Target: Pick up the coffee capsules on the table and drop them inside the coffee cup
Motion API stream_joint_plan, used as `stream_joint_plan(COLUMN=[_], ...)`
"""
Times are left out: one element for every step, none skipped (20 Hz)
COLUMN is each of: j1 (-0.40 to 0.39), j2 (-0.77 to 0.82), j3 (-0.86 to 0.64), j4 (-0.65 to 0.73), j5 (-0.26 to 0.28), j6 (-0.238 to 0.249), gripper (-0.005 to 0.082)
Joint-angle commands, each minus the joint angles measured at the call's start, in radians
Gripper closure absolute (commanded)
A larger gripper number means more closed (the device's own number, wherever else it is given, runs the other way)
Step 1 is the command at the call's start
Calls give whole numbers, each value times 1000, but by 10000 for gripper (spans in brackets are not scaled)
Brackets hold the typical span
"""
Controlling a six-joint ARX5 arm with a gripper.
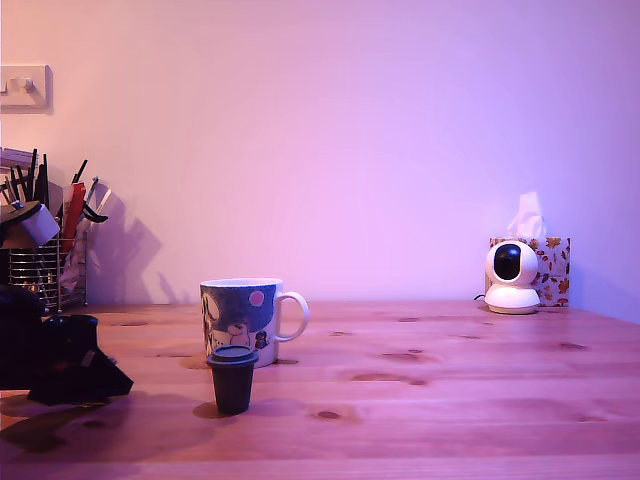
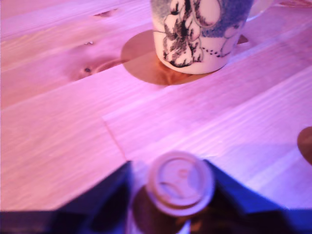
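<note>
Exterior view: the black arm sits low on the wooden bench (image 1: 450, 400) at the view's left. A dark tapered capsule (image 1: 233, 379) stands before the white cartoon-printed ceramic mug (image 1: 241, 320).

Wrist view: the pincer (image 2: 180, 195) is closing on a brown capsule (image 2: 181, 184) lid-up between its dark fingers (image 2: 105, 200), above the bench near the mug.

A capsule (image 1: 232, 379) stands on the table (image 1: 450, 400) just before the cup (image 1: 243, 318); another capsule (image 2: 180, 183) sits between the pincer's (image 2: 170, 195) jaws.
</note>
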Motion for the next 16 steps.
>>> stream_joint_plan(j1=[-3, -3, -3, -3, -3, -3, -3, -3, -3, -3, -3, -3, -3, -3, -3, -3], j2=[44, 44, 44, 44, 44, 44, 44, 44, 44, 44, 44, 44, 43, 43, 42, 40], j3=[-27, -27, -27, -27, -27, -27, -27, -27, -27, -27, -27, -27, -27, -27, -27, -27], j4=[-50, -51, -51, -51, -51, -51, -50, -50, -49, -47, -43, -35, -27, -19, -13, -8], j5=[4, 4, 4, 4, 4, 4, 4, 6, 9, 9, 9, 9, 9, 9, 9, 11], j6=[-3, -3, -3, -3, -3, -3, -4, -4, -4, -4, -4, -4, -4, -4, -4, -5], gripper=[451, 451, 451, 451, 451, 456, 489, 525, 542, 554, 560, 560, 560, 560, 559, 559])
